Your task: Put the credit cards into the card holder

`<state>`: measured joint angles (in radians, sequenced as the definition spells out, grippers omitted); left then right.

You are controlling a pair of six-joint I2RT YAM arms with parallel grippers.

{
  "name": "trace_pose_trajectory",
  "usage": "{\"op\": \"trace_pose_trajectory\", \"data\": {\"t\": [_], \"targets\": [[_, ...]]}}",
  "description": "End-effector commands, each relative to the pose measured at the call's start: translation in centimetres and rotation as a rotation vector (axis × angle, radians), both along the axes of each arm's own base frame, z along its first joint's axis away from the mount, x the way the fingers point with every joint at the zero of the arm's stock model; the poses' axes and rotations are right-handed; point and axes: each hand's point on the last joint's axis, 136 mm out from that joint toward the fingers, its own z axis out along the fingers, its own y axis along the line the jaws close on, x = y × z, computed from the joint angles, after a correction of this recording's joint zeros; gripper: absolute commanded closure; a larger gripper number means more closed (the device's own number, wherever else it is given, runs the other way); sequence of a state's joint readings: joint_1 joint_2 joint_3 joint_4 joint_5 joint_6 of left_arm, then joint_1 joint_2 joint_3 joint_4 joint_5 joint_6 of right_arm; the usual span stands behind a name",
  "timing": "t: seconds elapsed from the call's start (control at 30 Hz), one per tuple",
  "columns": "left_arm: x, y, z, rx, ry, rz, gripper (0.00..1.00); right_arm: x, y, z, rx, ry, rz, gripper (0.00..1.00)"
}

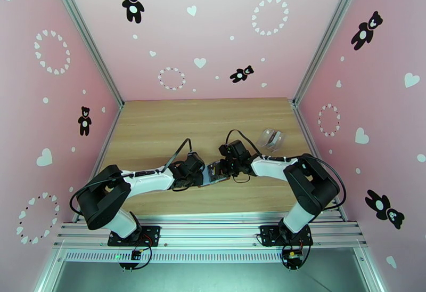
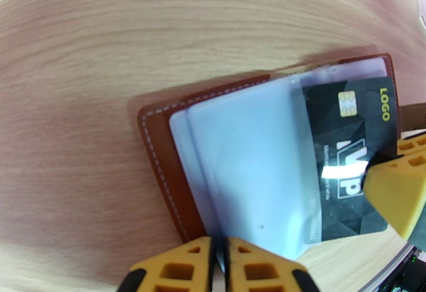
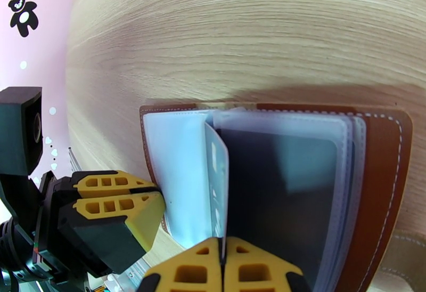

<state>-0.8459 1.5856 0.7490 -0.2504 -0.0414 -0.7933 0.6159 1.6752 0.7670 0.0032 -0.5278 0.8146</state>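
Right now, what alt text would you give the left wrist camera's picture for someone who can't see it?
A black credit card marked LOGO and VIP sits partly inside a clear pocket of an open brown card holder on a wooden table. The right hand pinches its outer edge; the left hand grips a pocket's edge at the bottom.

- I see bright, even overhead light.
- Ahead of the left gripper point(image 2: 219, 245), white glare streaks the credit card point(image 2: 349, 138).
- Beyond the right gripper point(image 3: 221, 244), the card holder point(image 3: 384, 181) throws a soft shadow on the table point(image 3: 239, 32).
- Wrist views bow at the edges.
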Motion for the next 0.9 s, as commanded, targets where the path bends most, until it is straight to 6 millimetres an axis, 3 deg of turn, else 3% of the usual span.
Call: {"op": "trace_pose_trajectory", "data": {"t": [0.0, 0.37, 0.67, 0.87], "targets": [[-0.4, 1.9, -0.8, 0.084, 0.016, 0.015, 0.86, -1.7, -1.1, -2.3, -0.084, 0.089, 0.020, 1.00], [-0.4, 1.9, -1.0, 0.090, 0.019, 0.013, 0.86, -1.6, -0.9, -2.6, -0.090, 0.106, 0.027, 1.00], [-0.5, 1.9, -1.0, 0.088, 0.021, 0.013, 0.86, -0.4, -1.8, -1.1, -0.180, 0.041, 0.031, 0.73], [-0.4, 1.8, -1.0, 0.083, 0.020, 0.012, 0.86, 0.0, -1.8, -0.8, -0.201, 0.033, 0.033, 0.67]]}}
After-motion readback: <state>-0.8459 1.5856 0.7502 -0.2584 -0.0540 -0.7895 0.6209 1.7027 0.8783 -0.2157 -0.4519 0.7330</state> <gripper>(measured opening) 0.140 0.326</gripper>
